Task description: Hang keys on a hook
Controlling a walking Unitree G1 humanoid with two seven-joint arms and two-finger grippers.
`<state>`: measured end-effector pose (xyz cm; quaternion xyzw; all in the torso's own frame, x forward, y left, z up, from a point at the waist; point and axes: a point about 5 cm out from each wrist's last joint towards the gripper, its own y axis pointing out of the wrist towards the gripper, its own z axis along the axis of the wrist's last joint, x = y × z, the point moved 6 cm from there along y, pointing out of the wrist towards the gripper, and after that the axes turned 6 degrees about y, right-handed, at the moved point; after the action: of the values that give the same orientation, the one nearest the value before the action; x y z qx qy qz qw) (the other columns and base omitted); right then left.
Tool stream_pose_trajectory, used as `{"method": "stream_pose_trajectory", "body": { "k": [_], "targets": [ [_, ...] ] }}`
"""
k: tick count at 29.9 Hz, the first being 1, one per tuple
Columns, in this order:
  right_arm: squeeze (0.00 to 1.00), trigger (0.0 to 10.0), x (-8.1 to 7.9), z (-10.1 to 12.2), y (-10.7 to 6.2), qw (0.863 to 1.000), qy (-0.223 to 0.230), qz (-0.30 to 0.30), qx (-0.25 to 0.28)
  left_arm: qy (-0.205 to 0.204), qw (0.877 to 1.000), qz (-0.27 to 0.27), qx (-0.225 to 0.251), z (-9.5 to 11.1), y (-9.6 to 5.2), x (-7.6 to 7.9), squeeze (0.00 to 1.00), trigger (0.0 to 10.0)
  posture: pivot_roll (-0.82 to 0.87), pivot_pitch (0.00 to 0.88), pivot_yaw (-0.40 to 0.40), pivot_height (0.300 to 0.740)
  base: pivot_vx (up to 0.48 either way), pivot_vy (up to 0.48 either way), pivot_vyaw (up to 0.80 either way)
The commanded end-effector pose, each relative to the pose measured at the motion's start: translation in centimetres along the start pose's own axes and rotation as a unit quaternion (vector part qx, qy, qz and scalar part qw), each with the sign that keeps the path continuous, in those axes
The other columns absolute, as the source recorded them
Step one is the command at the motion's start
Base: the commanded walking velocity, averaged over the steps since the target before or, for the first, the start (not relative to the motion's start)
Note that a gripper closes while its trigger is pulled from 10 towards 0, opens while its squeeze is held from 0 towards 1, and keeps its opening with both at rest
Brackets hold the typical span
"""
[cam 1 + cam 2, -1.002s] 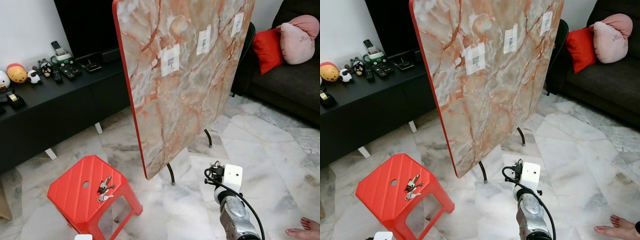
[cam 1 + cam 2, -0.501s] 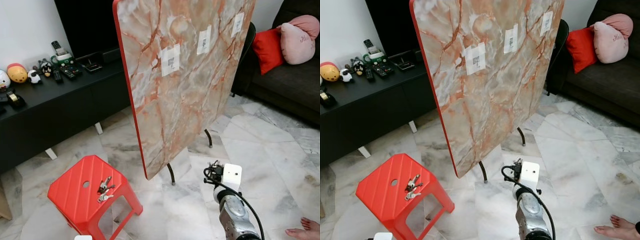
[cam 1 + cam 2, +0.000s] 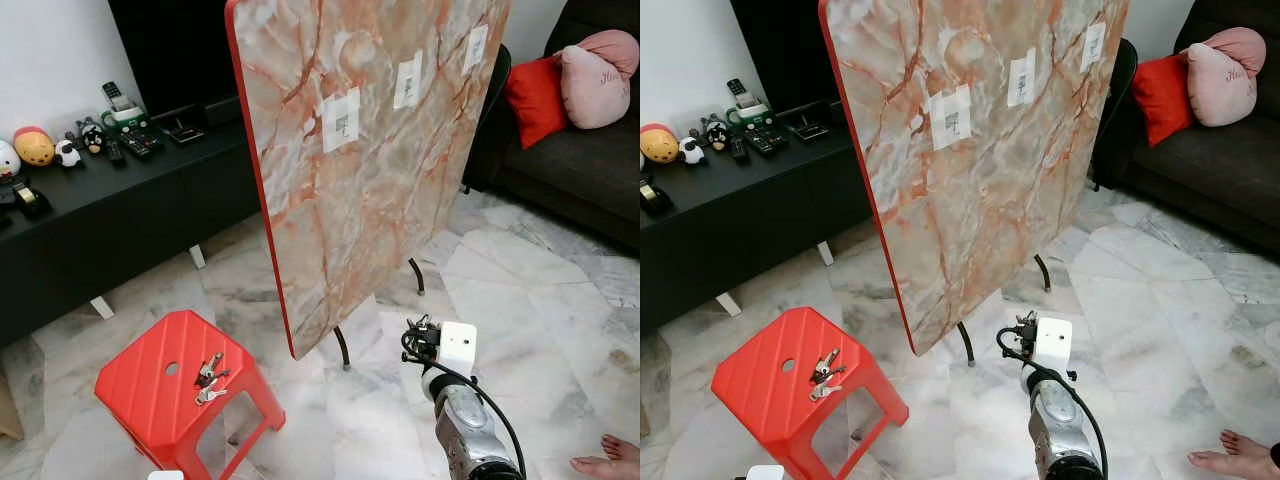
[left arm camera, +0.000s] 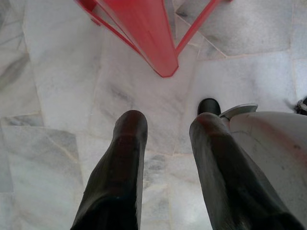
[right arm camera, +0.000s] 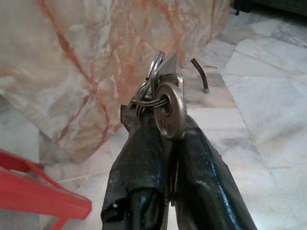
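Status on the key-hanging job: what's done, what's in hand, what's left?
Done: the right end effector is shut on a bunch of keys, low in front of the tipped-up marble tabletop.

In hand: carrying that bunch. A second bunch lies on the red stool. The left end effector hangs open over the floor.

Left: raise the keys to a hook on the white patches; nothing hangs there yet.

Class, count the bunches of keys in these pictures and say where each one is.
2. One bunch lies on the red stool; another bunch is clamped in the right gripper, low beside the upended marble tabletop.
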<state>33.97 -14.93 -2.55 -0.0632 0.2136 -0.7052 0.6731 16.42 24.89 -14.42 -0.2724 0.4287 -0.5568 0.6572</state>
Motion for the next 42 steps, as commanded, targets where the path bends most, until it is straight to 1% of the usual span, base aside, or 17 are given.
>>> {"method": "stream_pose_trajectory", "body": {
  "k": [1,10,17,26,36,42],
  "targets": [
    [0.0,10.0,-0.23,0.39,0.1,1.0,-0.008,0.005,0.007,-0.002,1.0,0.001,-0.005,-0.34,-0.04,-0.38,0.0,10.0,0.06,0.0,-0.029,0.74,0.0,0.0,0.0],
    [0.0,10.0,-0.5,0.34,0.11,1.0,-0.008,0.011,0.007,-0.002,1.0,0.0,-0.008,-0.65,-0.1,-0.22,0.0,10.0,0.06,0.0,-0.029,0.74,0.0,0.0,0.0],
    [0.0,10.0,-0.65,0.15,0.09,1.0,-0.008,0.014,0.004,-0.002,1.0,-0.002,-0.01,-0.76,-0.11,-0.17,0.0,10.0,0.07,0.0,-0.031,0.74,0.0,0.0,0.53],
    [0.0,10.0,-0.6,0.15,0.13,1.0,-0.008,0.014,0.003,-0.002,1.0,-0.002,-0.01,-0.67,-0.08,-0.29,0.0,10.0,0.07,0.0,-0.031,0.74,0.0,0.0,0.0],
    [0.0,10.0,-0.87,0.33,0.22,1.0,-0.008,0.018,0.006,-0.002,1.0,-0.006,-0.013,-0.85,-0.12,0.12,0.0,10.0,0.06,0.0,-0.028,0.74,0.0,0.0,0.0],
    [0.0,10.0,-0.96,0.38,0.21,1.0,-0.003,0.017,0.007,-0.002,1.0,-0.005,-0.014,-0.93,-0.12,-0.05,0.0,10.0,0.07,0.0,-0.031,0.74,0.0,0.0,0.48]
  ]
}}
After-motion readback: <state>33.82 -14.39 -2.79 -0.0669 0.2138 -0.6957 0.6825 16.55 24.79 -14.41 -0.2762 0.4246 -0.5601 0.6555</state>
